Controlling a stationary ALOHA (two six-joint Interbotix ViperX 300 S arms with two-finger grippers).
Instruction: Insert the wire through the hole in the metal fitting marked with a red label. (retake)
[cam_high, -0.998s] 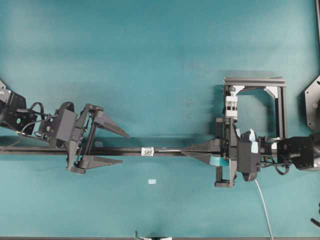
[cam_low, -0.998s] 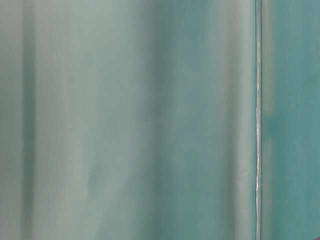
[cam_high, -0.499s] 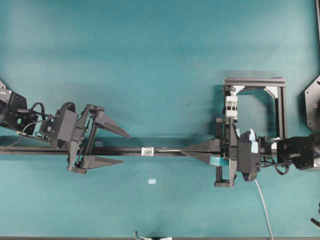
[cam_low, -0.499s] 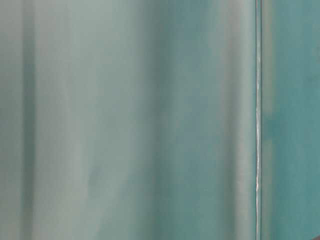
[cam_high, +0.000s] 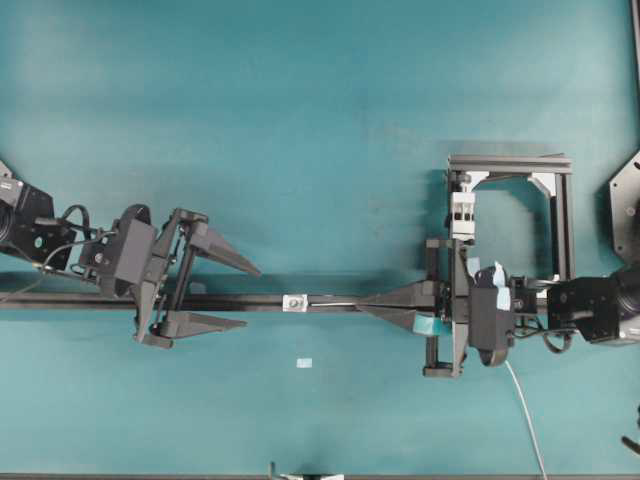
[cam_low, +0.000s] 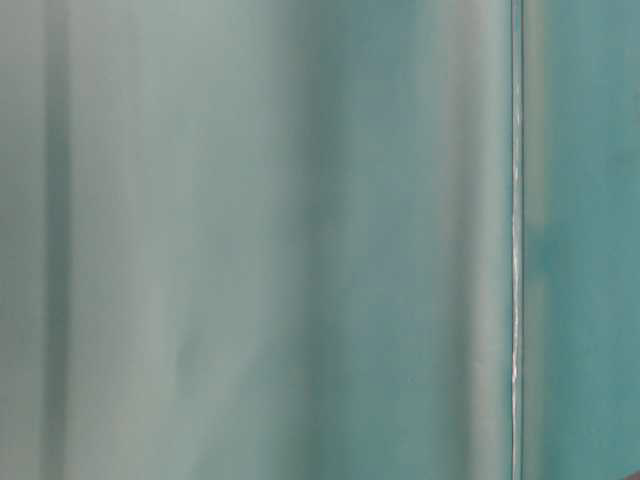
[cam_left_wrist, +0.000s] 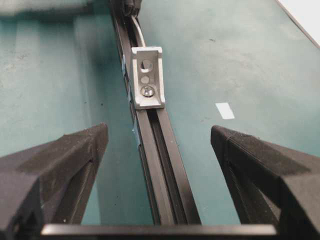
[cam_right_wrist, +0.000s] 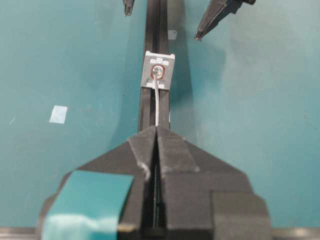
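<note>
Right arm's wrist body has shifted slightly left along the black rail (cam_high: 250, 301) since the earlier frame; left arm unchanged. Right tool (cam_right_wrist: 156, 129) pinched fully closed on the wire (cam_right_wrist: 156, 102), whose tip meets the red-ringed hole (cam_right_wrist: 159, 71) in the metal fitting (cam_right_wrist: 159, 70) on the rail. Left tool (cam_high: 250, 296) spread wide, empty, straddling the rail over the teal tabletop (cam_high: 300, 120).

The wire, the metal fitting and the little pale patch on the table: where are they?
wire (cam_right_wrist: 156, 102), right wrist view, middle of its bare stretch.
metal fitting (cam_right_wrist: 159, 71), right wrist view, its face.
pale patch (cam_right_wrist: 58, 114), right wrist view, its centre.
</note>
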